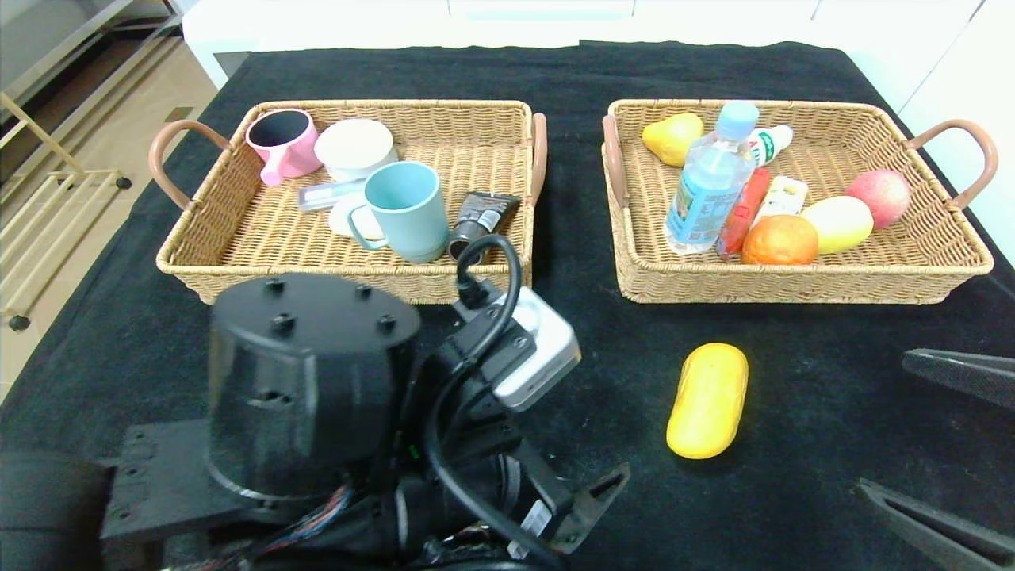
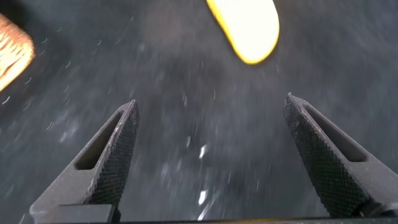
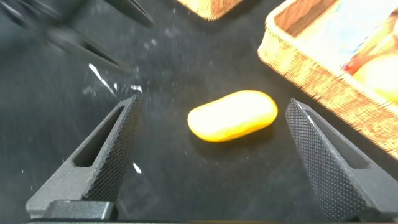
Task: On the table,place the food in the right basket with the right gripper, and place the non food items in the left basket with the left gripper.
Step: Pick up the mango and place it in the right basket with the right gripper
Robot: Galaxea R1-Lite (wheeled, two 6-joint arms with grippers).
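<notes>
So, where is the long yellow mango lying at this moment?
In the head view, the mango lies on the black table on the robot's right side, just in front of the right basket, not inside it.

The long yellow mango (image 1: 707,400) lies alone on the black table (image 1: 793,476) in front of the right basket (image 1: 793,281), near both baskets but touching neither.

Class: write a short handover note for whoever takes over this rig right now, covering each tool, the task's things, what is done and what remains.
Left tool: open, empty, above the bare table.
Right tool: open, empty, facing the mango.
Done: mug and tube in left basket; bottle, sausage and carton in right basket.
Left: mango lies on the table in front of the right basket; right tool should move it in.
</notes>
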